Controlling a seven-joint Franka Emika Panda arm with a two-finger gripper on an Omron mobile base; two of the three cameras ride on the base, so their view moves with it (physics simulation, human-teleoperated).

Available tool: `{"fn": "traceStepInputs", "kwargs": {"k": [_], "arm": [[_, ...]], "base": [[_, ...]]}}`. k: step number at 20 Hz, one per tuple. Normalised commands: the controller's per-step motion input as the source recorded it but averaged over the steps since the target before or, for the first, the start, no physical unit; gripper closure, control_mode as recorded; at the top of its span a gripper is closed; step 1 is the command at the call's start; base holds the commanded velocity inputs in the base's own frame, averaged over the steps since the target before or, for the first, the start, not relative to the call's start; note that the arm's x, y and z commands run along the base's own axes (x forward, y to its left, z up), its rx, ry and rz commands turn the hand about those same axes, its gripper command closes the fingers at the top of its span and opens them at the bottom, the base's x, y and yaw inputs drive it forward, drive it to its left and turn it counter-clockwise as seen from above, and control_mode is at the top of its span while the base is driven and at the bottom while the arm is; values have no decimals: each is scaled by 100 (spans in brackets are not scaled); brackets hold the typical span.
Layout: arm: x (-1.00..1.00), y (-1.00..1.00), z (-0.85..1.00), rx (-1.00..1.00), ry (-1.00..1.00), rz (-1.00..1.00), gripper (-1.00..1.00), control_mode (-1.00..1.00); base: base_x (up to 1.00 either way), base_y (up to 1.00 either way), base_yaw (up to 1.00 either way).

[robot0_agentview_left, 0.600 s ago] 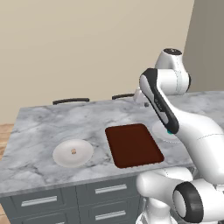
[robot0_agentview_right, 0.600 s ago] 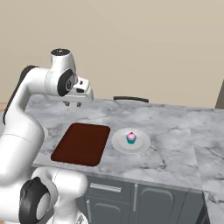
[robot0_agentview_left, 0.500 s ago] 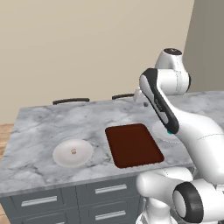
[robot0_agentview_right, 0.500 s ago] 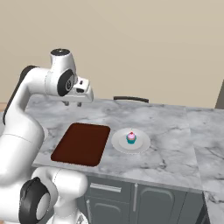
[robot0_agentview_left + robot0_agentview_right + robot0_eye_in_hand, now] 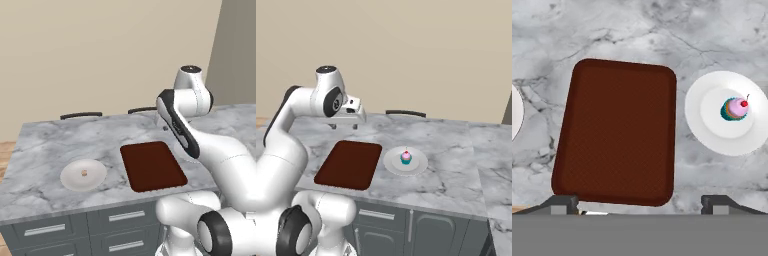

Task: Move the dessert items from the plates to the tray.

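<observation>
Marble counter [image 5: 45, 145] seen from above and from both sides of the base, items listed left to right. At the left, a round pale plate [image 5: 83, 174] lies flat on the counter with a small tan morsel [image 5: 84, 173] at its centre; nothing else rests on it. In the middle, the dark reddish-brown tray [image 5: 617, 132] lies flat on the counter, near the front edge and just beside both plates without touching either; its surface is bare, so no dessert has been placed on it. At the right, a second pale plate [image 5: 405, 162] carries the cupcake [image 5: 735, 109], teal-wrapped with pink frosting and a red cherry, standing upright at the plate's centre. The gripper [image 5: 344, 126] hangs high above the middle of the tray, pointing down, its two fingertips spread wide apart and carrying nothing. Progress, judged from this layout: both sweets sit on their plates and the tray is unfilled, so neither transfer has been made. Two pick-and-place moves appear to remain, one from each plate inward to the tray between them.
</observation>
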Motion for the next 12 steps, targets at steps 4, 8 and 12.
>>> {"fn": "traceStepInputs", "kwargs": {"k": [4, 8, 12], "arm": [[3, -84, -15, 0, 3, 0, -100, -100], [29, -96, -26, 2, 12, 0, -100, -100], [60, -95, -13, 3, 14, -1, -100, -100]], "base": [[0, 0, 0], [0, 0, 0], [0, 0, 0]]}}
